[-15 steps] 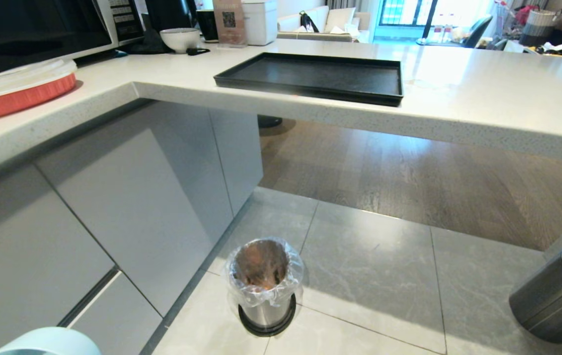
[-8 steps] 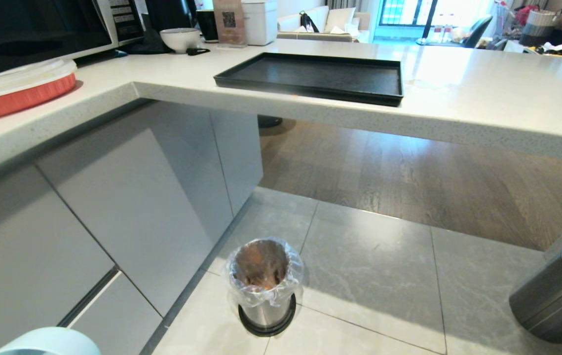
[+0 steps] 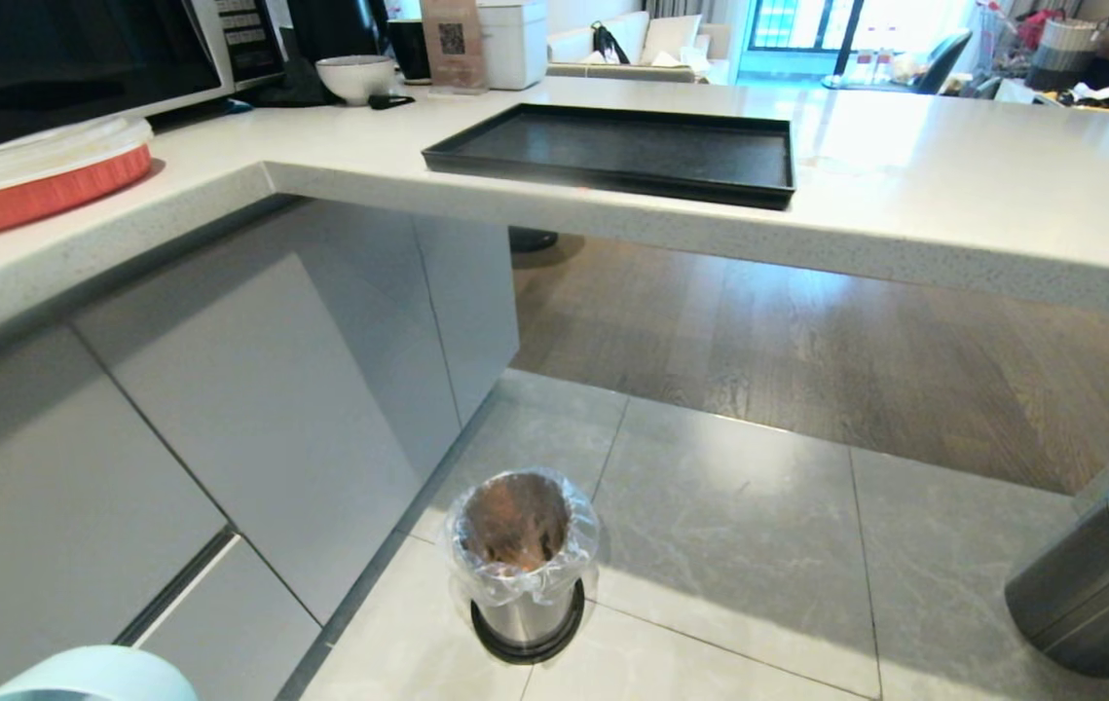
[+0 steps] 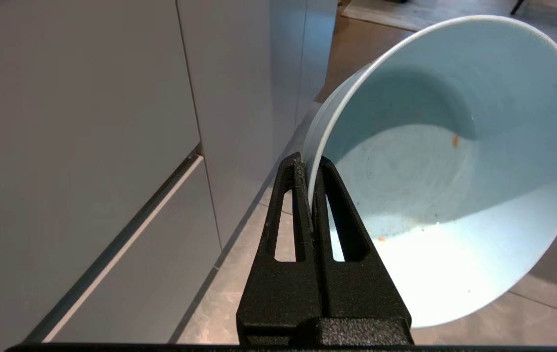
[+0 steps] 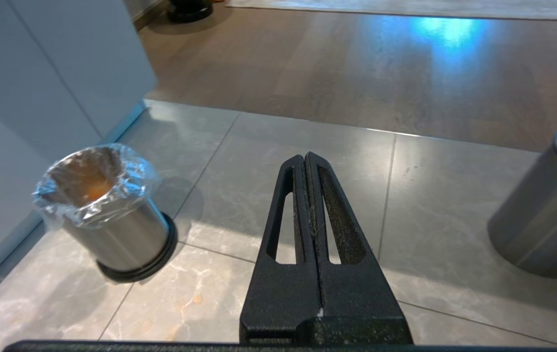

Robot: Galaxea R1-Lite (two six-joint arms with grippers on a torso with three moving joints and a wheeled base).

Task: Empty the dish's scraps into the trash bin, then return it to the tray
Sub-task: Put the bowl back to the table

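The left hand [image 4: 310, 168] pinches the rim of the tilted pale blue round dish [image 4: 454, 171], which holds only orange crumbs; the right hand [image 5: 306, 161] is clenched, holding nothing.

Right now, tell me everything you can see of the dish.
The dish is a small round bowl, pale blue, glossy like glazed ceramic. It is held tipped on its side, the left tool shut on its rim, one finger inside and one outside. Only a few tiny orange specks cling inside. It hangs beside grey cabinet fronts, above the tiled floor.

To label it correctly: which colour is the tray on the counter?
Black; the tray shows best in the head view.
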